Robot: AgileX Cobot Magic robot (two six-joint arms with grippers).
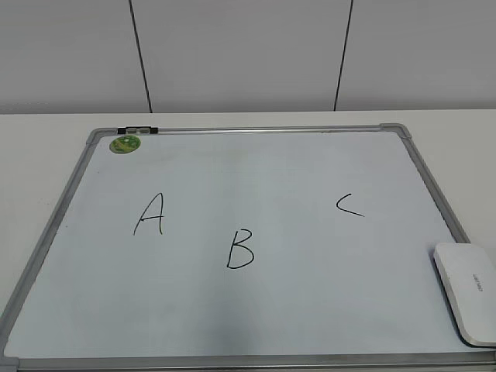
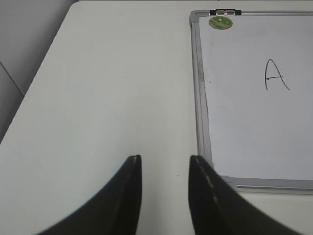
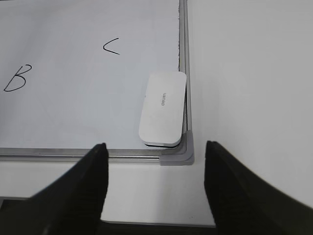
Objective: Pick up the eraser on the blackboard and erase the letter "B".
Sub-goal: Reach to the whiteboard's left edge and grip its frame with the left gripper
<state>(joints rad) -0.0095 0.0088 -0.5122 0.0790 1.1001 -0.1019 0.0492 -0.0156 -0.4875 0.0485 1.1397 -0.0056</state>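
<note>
Both empty: right gripper (image 3: pixel 155 183) gapes wide before the eraser (image 3: pixel 162 108); left gripper (image 2: pixel 165 193) seems narrower, over bare table (image 2: pixel 107 88).

The exterior view looks down at a slant over the blackboard (image 1: pixel 434 186), while both wrist views face its near corners, sharing its surface.
</note>
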